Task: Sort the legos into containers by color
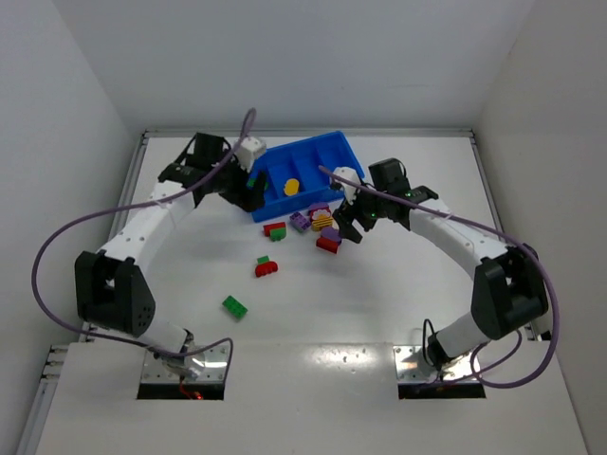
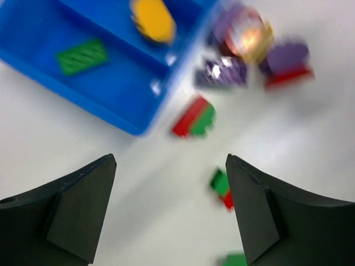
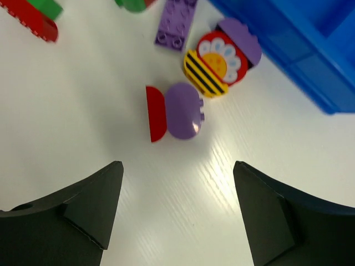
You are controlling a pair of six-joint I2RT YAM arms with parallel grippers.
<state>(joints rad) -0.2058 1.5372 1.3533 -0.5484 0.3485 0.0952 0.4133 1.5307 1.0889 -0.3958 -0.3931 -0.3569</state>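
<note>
Jaws of the left gripper stand wide apart and empty by the left end of the blue tray, where a green brick and a yellow piece lie in adjoining compartments. Loose legos cluster on the table just beside the tray's near wall. The right gripper hangs over them, equally spread, holding nothing.
</note>
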